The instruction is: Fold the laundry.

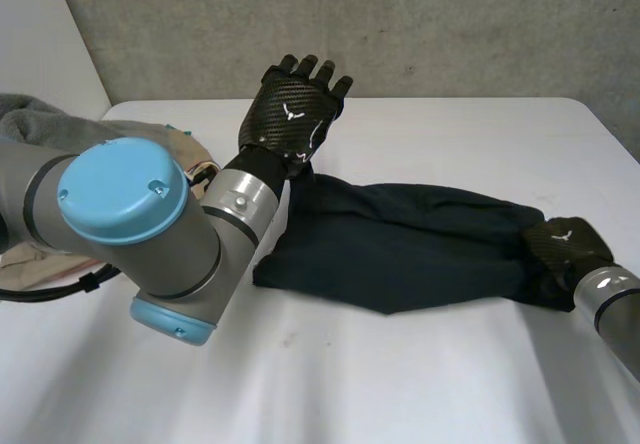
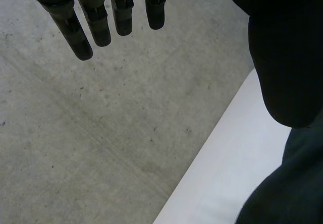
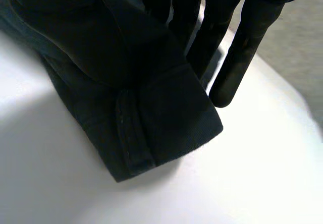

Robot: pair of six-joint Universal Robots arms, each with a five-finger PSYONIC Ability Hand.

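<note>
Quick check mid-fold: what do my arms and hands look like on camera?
Left arm: thick grey tube segments with a round light-blue cap and a silver wrist collar. Left hand: black carbon-weave shell with small white markings, slim black fingers. Right hand has the same black weave and white mark, on a silver-grey wrist.

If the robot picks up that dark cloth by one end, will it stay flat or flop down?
Probably flop: the dark cloth lies limp and wrinkled on the table, so it should droop. It looks light, being thin and flat. The thicker stitched hem near the right hand may hang a little straighter.
</note>
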